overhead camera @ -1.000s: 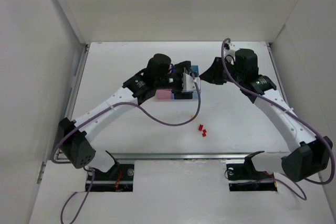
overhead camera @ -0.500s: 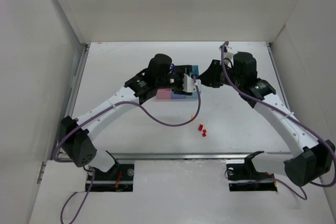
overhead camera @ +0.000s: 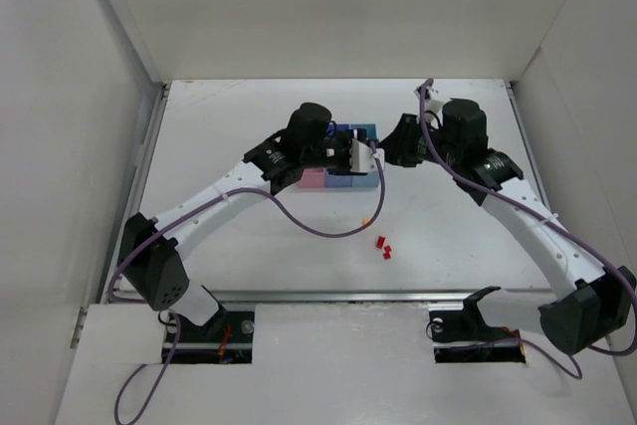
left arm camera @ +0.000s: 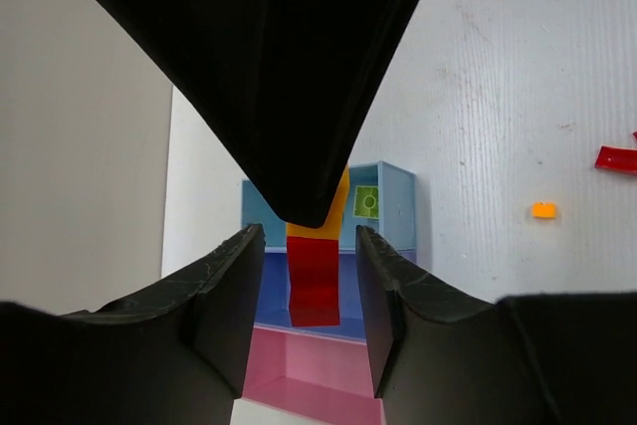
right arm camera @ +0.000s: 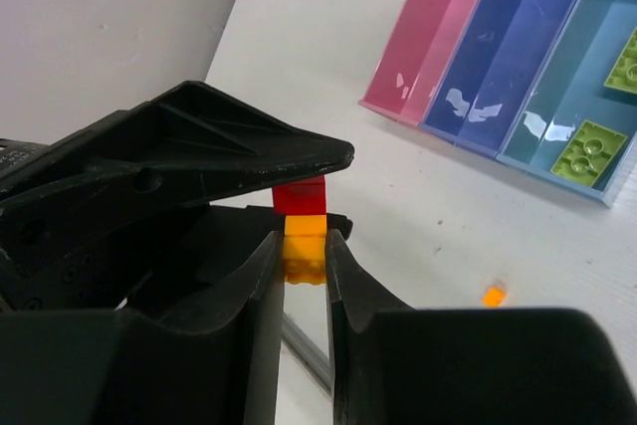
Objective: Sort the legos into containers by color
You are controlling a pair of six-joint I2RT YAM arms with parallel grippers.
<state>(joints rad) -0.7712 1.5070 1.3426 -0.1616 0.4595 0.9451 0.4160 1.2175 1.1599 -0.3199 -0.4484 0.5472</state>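
My right gripper [right arm camera: 302, 236] is shut on an orange lego [right arm camera: 304, 261] with a red lego [right arm camera: 301, 196] stuck on its far end. In the left wrist view the red lego [left arm camera: 315, 281] hangs between the jaws of my left gripper [left arm camera: 309, 296], which stands open with a gap on each side. Both grippers meet above the containers: the pink bin [right arm camera: 428, 37], blue bin [right arm camera: 518, 47] and teal bin [right arm camera: 587, 77]. Two lime-green legos [right arm camera: 589, 149] lie in the teal bin.
A loose orange lego [overhead camera: 365, 219] and three red legos [overhead camera: 383, 245] lie on the white table in front of the bins. White walls [overhead camera: 90, 97] close in the left, right and back sides.
The left gripper's jaws have narrowed around the red lego. Both grippers have drawn closer together above the bins.
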